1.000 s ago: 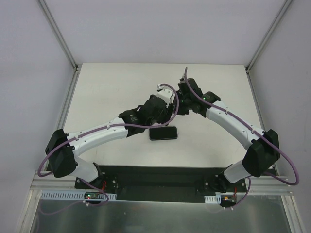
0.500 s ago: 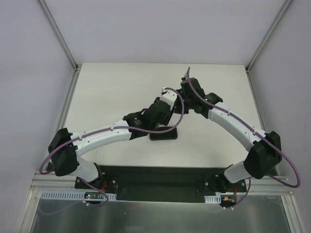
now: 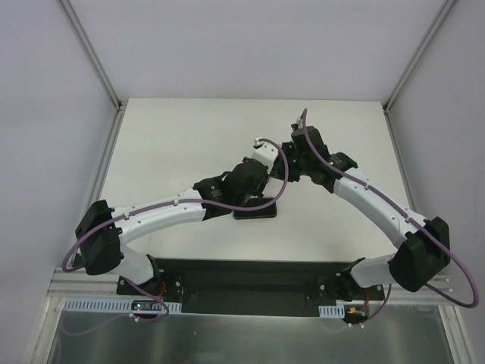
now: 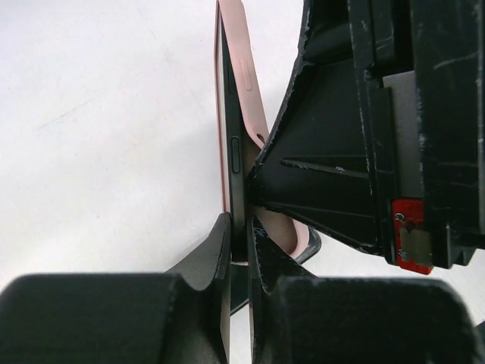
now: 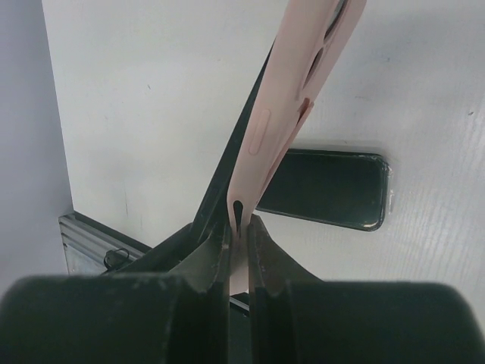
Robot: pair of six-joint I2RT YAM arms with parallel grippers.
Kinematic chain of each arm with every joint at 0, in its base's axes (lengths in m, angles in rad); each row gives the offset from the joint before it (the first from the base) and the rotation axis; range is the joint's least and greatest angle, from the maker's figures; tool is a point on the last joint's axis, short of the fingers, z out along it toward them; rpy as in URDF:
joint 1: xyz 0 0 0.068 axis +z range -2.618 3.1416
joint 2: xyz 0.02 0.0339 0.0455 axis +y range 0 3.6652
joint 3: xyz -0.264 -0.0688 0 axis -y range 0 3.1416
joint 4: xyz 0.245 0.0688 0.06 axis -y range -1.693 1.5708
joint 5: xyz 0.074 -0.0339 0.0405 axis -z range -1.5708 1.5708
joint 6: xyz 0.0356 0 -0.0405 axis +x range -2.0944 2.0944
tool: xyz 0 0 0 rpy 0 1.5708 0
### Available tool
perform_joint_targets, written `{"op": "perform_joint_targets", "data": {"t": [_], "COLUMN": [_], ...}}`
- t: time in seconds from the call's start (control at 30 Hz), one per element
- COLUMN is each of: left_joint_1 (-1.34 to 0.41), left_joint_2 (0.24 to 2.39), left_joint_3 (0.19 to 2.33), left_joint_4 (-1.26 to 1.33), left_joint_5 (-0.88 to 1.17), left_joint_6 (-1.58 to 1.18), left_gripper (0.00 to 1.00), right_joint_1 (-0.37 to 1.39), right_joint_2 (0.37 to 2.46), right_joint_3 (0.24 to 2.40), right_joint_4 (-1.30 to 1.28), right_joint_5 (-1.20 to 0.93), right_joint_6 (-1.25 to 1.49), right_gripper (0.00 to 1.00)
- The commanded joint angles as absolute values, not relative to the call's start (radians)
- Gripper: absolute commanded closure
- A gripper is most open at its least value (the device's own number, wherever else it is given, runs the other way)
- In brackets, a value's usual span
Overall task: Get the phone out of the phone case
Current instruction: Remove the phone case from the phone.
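Both arms meet over the middle of the surface (image 3: 174, 136). The phone and its case hang between them, stood on edge and lifted off it.

At lower centre of the left wrist view, the left tool (image 4: 239, 241) is fully shut on nothing, just short of the dark edge of the phone (image 4: 232, 152). A side button shows just above the fingertips.

The pink phone case (image 5: 292, 83) runs from lower centre to the upper right of the right wrist view. The right tool (image 5: 239, 227) is closed on its lower edge, with little more than the thin wall between the fingers. The phone's dark edge lies along the left side of the case there. I judge it partly seated, but I cannot tell how much has come free.

So only the right tool has hold, on the case, and the step in hand looks like the parting itself. It would go best as a peel:
- The left tool should hold the phone rigid while the right bends the soft wall away from one corner. A straight tug would likely just stretch the case.
- The right grip sits on a narrow edge, so a slow pull guards against slipping.
- The two tools crowd very close in the left wrist view, so they need room to separate.
- The pair should stay above the dark slab (image 5: 326, 189) lying flat on the surface at mid-right of the right wrist view.
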State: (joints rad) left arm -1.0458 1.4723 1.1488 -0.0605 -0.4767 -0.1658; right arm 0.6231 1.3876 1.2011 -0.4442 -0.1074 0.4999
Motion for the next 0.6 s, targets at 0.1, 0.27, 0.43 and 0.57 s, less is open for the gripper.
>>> {"op": "perform_joint_targets", "data": {"t": [0.1, 0.27, 0.43, 0.57], "left_joint_1": [-0.999, -0.97, -0.968, -0.966], "left_joint_2": [1.431, 1.425, 1.469, 1.48], "left_joint_3": [1.134, 1.146, 1.161, 1.164], "left_joint_4": [-0.091, -0.112, -0.135, -0.137], "left_joint_5": [-0.485, -0.397, -0.376, -0.367], "left_joint_6": [-0.146, -0.152, -0.164, -0.169], "left_gripper": [1.0, 1.0, 0.9, 0.81], "right_joint_1": [0.63, 0.634, 0.643, 0.647], "right_joint_2": [1.276, 1.262, 1.246, 1.235], "right_joint_3": [1.184, 1.181, 1.2, 1.212], "right_joint_4": [-0.387, -0.35, -0.33, -0.331], "right_joint_5": [-0.202, -0.224, -0.241, -0.25], "right_joint_6": [0.494, 0.488, 0.48, 0.471], "right_gripper": [0.99, 0.99, 0.99, 0.99]}}
